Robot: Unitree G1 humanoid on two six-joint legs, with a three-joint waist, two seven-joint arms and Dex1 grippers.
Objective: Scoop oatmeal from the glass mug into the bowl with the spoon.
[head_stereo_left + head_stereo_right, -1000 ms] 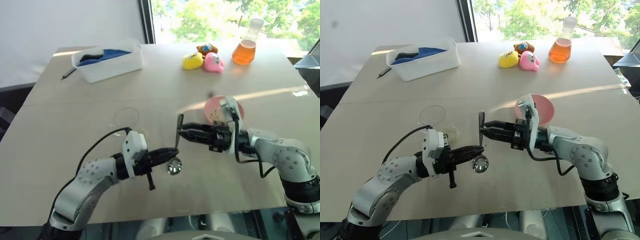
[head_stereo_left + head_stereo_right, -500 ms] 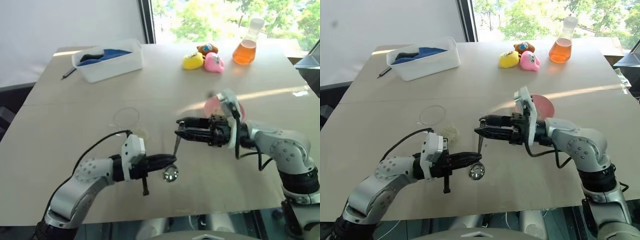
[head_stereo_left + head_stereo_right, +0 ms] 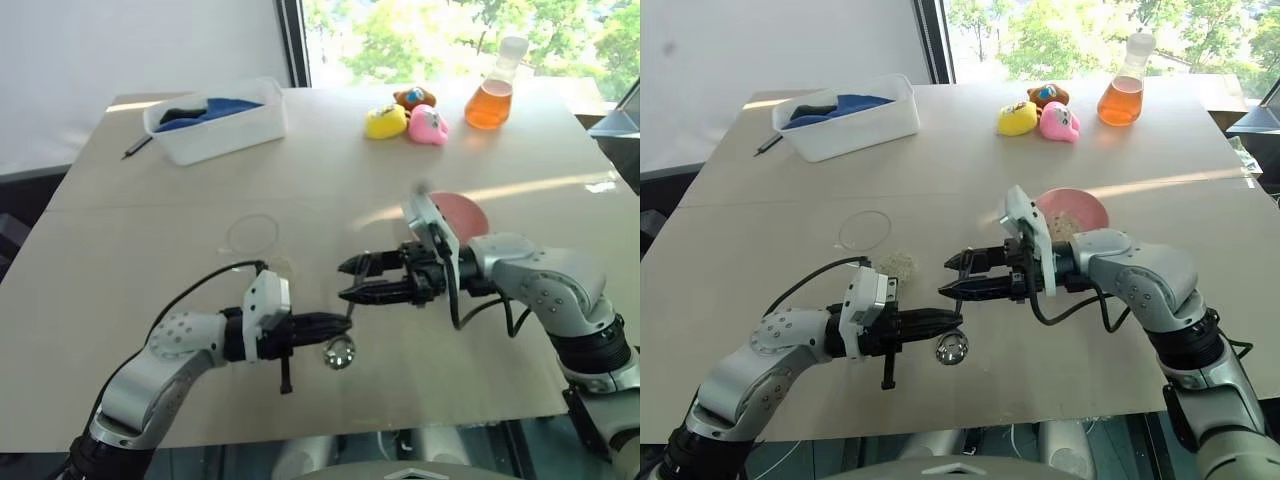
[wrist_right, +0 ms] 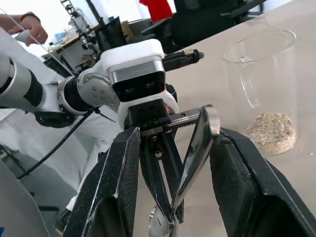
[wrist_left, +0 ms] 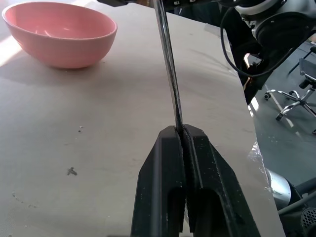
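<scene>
While the thin shiny silver spoon [image 3: 956,325] is pinched in the shut left hand [image 3: 952,318], its handle sits between the right hand's [image 3: 952,277] half-open fingers; they should be closed before it is freed, clear glass mug [image 3: 864,232] at ten o'clock.

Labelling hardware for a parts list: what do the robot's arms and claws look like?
Both arms have silver-grey rounded shells with black joints and a loose black cable. Each wrist carries a white boxy camera housing. The left claw and right claw each have two long, black, tapering fingers.
</scene>
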